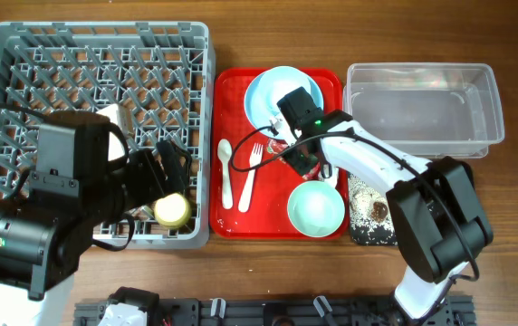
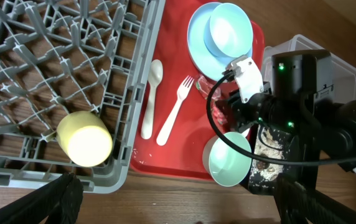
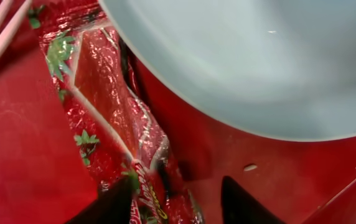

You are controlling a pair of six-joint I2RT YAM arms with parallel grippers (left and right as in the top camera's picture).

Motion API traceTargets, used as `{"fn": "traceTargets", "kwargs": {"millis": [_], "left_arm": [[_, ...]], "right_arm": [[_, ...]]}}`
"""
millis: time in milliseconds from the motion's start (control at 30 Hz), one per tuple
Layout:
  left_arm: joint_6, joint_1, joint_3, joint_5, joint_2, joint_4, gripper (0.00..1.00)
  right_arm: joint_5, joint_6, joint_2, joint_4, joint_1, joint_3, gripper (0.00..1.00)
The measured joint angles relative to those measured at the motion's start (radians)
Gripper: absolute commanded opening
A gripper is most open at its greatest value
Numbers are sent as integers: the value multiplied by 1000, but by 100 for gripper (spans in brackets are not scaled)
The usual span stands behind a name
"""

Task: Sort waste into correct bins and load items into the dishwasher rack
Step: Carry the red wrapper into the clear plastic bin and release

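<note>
My right gripper (image 1: pixel 301 159) (image 3: pixel 175 208) is open, low over the red serving tray, its fingers astride the shiny red snack wrapper (image 3: pixel 103 106) next to the pale blue plate (image 1: pixel 261 95) (image 3: pixel 246 62). A pale blue bowl (image 2: pixel 231 28) sits on that plate. The mint bowl (image 1: pixel 315 208), white spoon (image 1: pixel 226 172) and fork (image 1: pixel 251 177) lie on the tray. My left gripper (image 2: pixel 178 202) is open and empty above the grey rack's (image 1: pixel 23 45) front right corner. The yellow cup (image 1: pixel 172 210) (image 2: pixel 84 138) lies in the rack. The napkin is on the tray, partly under my right gripper.
The clear tub (image 1: pixel 422 68) stands at the back right. The black tray (image 1: pixel 368 239) with rice-like scraps (image 1: pixel 365 204) lies right of the mint bowl, partly under my right arm. The red serving tray (image 1: pixel 232 81) sits between the rack and the tub.
</note>
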Motion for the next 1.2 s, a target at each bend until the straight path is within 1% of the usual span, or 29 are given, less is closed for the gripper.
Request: {"fn": "traceTargets", "kwargs": {"millis": [167,200,267,300,333,367,433,533,567,600,633,667,733,767,833,867,900,967,1033,1100,1133,1200], "left_arm": [[0,0,0,0,0,0,100],[0,0,0,0,0,0,100],[0,0,0,0,0,0,100],[0,0,0,0,0,0,100],[0,0,0,0,0,0,100],[0,0,0,0,0,0,100],[0,0,0,0,0,0,100],[0,0,0,0,0,0,100],[0,0,0,0,0,0,100],[0,0,0,0,0,0,100],[0,0,0,0,0,0,100],[0,0,0,0,0,0,100],[0,0,0,0,0,0,100],[0,0,0,0,0,0,100],[0,0,0,0,0,0,100],[0,0,0,0,0,0,100],[0,0,0,0,0,0,100],[0,0,0,0,0,-1,100],[0,0,0,0,0,0,100],[0,0,0,0,0,0,100],[0,0,0,0,0,0,100],[0,0,0,0,0,0,100]], "right_arm": [[-31,159,-17,-16,0,0,4],[-35,192,-53,-15,0,0,4],[-27,244,-186,3,0,3,4],[9,296,-296,13,-4,10,4],[40,331,-354,16,-13,18,4],[77,361,-411,17,-40,29,4],[123,393,-431,16,-101,32,4],[169,444,-381,37,-243,32,4],[177,457,-357,34,-288,32,18],[189,478,-324,13,-360,31,41],[193,484,-314,-1,-385,31,55],[197,493,-310,-9,-401,31,59],[188,492,-310,-23,-405,31,63],[156,488,-311,-45,-399,32,66],[51,481,-348,-71,-376,32,68],[-14,481,-387,-82,-356,32,70],[-73,481,-444,-104,-321,32,77],[-105,527,-515,-196,-214,43,76],[-69,612,-502,-259,-104,35,72],[-32,720,-428,-247,-24,-7,65],[-21,753,-392,-230,-11,-23,63],[29,845,-237,-177,-1,-45,62]]}}
